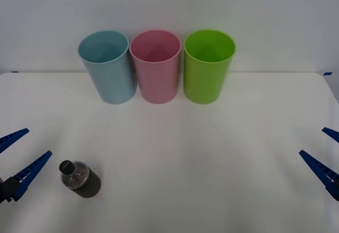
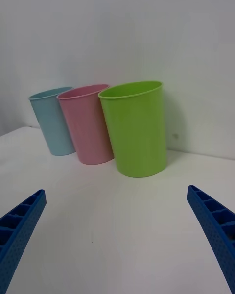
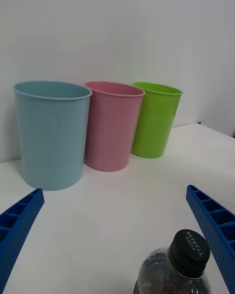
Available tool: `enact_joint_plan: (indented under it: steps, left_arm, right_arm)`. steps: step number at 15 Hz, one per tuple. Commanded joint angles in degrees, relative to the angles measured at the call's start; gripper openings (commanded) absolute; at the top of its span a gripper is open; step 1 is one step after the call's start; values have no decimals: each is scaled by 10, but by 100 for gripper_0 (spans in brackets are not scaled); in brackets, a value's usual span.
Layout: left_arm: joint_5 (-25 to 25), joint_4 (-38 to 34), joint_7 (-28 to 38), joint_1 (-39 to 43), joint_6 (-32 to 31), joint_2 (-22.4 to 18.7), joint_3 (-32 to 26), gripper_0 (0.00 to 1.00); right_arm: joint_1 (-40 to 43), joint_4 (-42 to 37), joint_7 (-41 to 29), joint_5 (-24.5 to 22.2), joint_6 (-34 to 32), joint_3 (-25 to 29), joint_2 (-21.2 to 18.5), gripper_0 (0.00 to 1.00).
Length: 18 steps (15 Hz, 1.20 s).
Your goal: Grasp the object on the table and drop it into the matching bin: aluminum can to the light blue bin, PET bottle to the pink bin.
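On the white bench (image 1: 175, 153), near its front left, the bottle (image 1: 80, 179) is seen standing upright, just beside the left claw (image 1: 20, 155) — spread wide, nothing gripped. The right claw (image 1: 327, 152) is parked at the far right, also spread and empty. Nothing is judged done yet: the bottle is still to be grasped, lifted and dropped into the pink bin (image 1: 155, 66) — between the blue bin (image 1: 106, 66) and the green one (image 1: 208, 65).

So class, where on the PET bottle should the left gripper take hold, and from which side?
Probably across the labelled body of the PET bottle, coming from above: it stands upright on the table, cap facing up.
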<state>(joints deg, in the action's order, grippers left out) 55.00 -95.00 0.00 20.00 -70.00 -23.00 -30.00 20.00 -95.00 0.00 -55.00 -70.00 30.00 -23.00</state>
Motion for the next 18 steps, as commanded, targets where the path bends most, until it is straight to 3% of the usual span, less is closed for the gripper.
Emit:
enact_joint_plan:
  steps: [1, 3, 8, 12, 15, 18]
  left_arm:
    - [0, 0, 0, 0, 0, 0, 0, 100]
    - [8, 8, 0, 13, -2, 10, 16, 100]
    - [-34, 7, -4, 28, -3, -14, 34, 100]
    - [-75, 16, -7, 57, -12, -64, 35, 100]
    - [-110, 83, -25, 51, -54, -107, 35, 100]
    - [-136, 136, -84, 50, -63, -161, 63, 100]
  right_arm:
    - [0, 0, 0, 0, 0, 0, 0, 100]
    - [0, 0, 0, 0, 0, 0, 0, 100]
    - [0, 0, 0, 0, 0, 0, 0, 100]
    - [0, 0, 0, 0, 0, 0, 0, 100]
    - [0, 0, 0, 0, 0, 0, 0, 100]
    - [0, 0, 0, 0, 0, 0, 0, 100]
